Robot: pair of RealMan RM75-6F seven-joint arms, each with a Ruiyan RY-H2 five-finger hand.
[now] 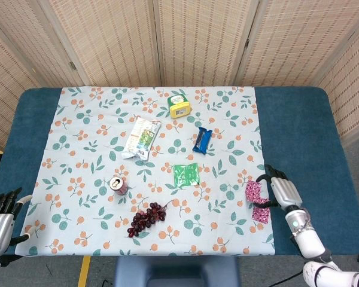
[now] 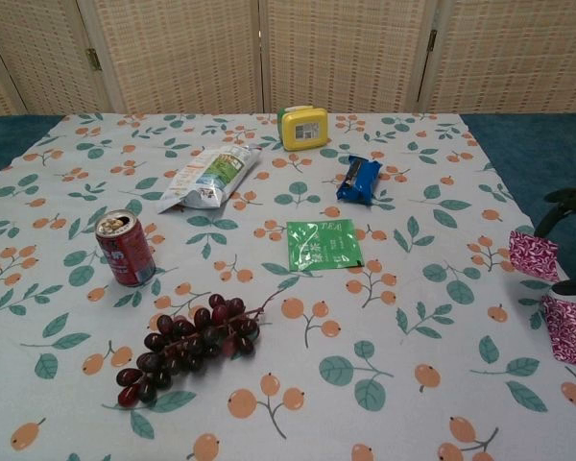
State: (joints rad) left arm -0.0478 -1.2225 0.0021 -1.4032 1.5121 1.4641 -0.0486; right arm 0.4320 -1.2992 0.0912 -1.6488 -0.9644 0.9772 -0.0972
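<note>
The right hand (image 1: 282, 190) sits at the cloth's (image 1: 84, 137) right edge, fingers touching one pink packet (image 1: 252, 191); a second pink packet (image 1: 261, 213) lies just beside it, nearer the robot. Left of the hand, well apart, lies the flat sachet (image 1: 186, 174), with the snack bar (image 1: 201, 140) beyond it and the box (image 1: 179, 105) farther back. Farther left come the bag (image 1: 141, 137), the can (image 1: 118, 185) and the grapes (image 1: 147, 218). The left hand (image 1: 0, 218) hangs off the table's (image 1: 299, 131) near left corner.
</note>
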